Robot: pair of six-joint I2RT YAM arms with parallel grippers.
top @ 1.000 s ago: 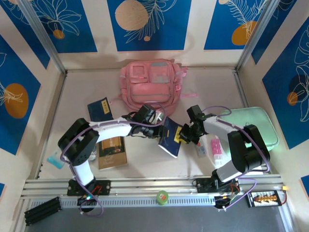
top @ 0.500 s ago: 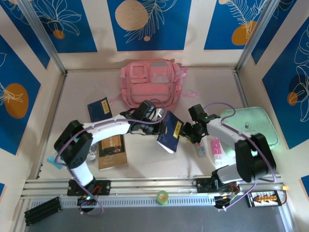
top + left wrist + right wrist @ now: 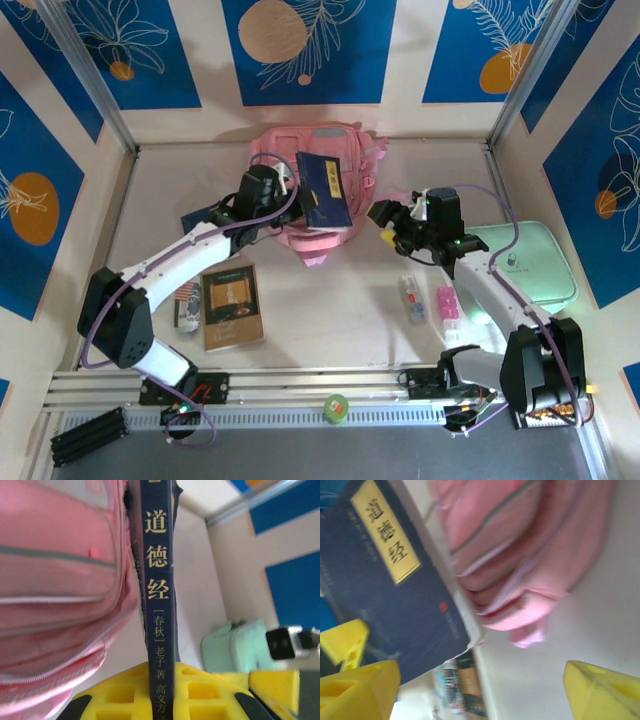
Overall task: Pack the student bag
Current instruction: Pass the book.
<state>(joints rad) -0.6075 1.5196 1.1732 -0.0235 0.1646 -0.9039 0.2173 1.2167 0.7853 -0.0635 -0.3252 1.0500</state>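
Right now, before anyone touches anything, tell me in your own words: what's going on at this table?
The left tool is shut on a dark blue book, holding it over the pink student bag as seen from above. The right tool is open and holds nothing, just off the bag's right side. The book is not yet inside the bag. A brown book and a mint-green case lie on the table.

light: bright, even | right wrist: motion-blurred (student bag (image 3: 520, 545) smeared)
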